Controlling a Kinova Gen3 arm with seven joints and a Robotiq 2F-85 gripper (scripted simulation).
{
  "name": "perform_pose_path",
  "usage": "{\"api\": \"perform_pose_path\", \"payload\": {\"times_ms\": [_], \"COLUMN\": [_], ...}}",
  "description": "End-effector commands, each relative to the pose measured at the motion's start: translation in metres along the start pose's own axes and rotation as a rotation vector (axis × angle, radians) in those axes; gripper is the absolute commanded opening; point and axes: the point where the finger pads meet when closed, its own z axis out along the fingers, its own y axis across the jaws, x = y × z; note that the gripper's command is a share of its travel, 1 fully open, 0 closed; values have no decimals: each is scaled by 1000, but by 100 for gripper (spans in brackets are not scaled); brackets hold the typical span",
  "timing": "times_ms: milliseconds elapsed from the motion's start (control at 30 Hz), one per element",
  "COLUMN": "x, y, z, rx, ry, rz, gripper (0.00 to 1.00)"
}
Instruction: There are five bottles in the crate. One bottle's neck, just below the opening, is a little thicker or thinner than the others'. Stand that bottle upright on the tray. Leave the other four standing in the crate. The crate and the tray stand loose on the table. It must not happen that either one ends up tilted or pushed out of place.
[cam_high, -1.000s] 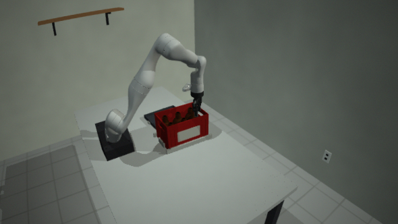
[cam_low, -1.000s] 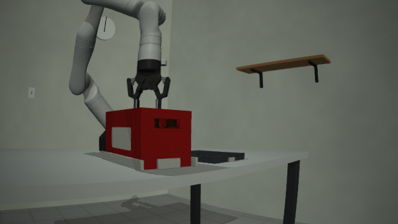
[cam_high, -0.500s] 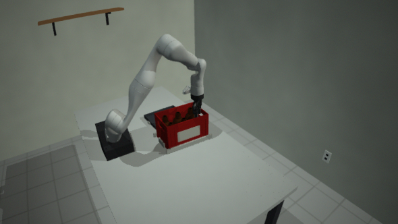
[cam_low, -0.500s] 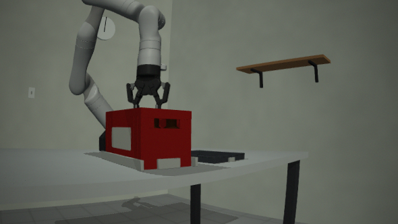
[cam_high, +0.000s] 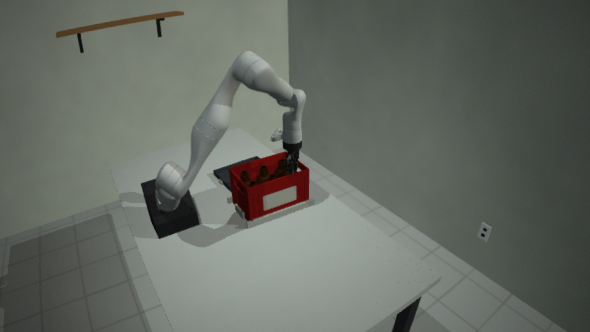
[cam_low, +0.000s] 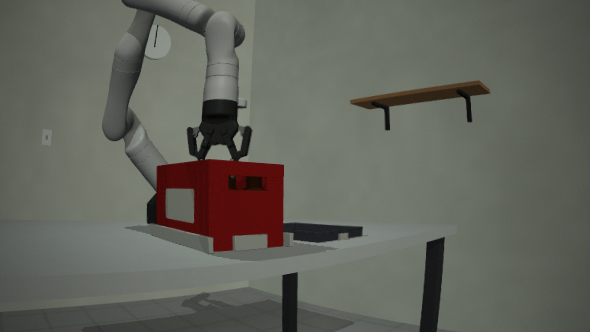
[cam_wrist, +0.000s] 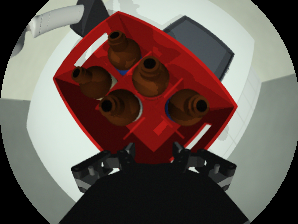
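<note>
The red crate (cam_high: 303, 189) (cam_low: 240, 215) (cam_wrist: 167, 44) holds several upright brown bottles. In the wrist view they are at the upper left (cam_wrist: 124, 54), far left (cam_wrist: 96, 82), centre (cam_wrist: 150, 79), lower left (cam_wrist: 121, 108) and right (cam_wrist: 186, 108). I cannot tell a differing neck. My gripper (cam_high: 292, 167) (cam_low: 218, 159) (cam_wrist: 153, 148) is partly open and empty, pointing down at the crate's top, over a compartment without a bottle; fingertips are partly hidden behind the crate wall in the exterior view. The dark tray (cam_low: 320, 233) (cam_wrist: 202, 45) lies beside the crate, with nothing on it.
Low pale strips (cam_low: 175, 237) lie along the foot of the crate. The crate's walls and inner dividers (cam_wrist: 175, 87) stand around the bottles. The arm's black base (cam_high: 175, 220) is on the table, left of the crate in the top view. A wall shelf (cam_low: 425, 95) hangs behind.
</note>
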Motion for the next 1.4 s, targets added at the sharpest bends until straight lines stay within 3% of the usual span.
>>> {"api": "perform_pose_path", "payload": {"times_ms": [0, 1233, 1267, 1367], "x": [0, 0, 0, 0], "y": [0, 0, 0, 0], "z": [0, 0, 0, 0], "rx": [-1, -1, -1, -1], "ry": [-1, -1, -1, -1], "rz": [0, 0, 0, 0], "gripper": [64, 64, 0, 0]}}
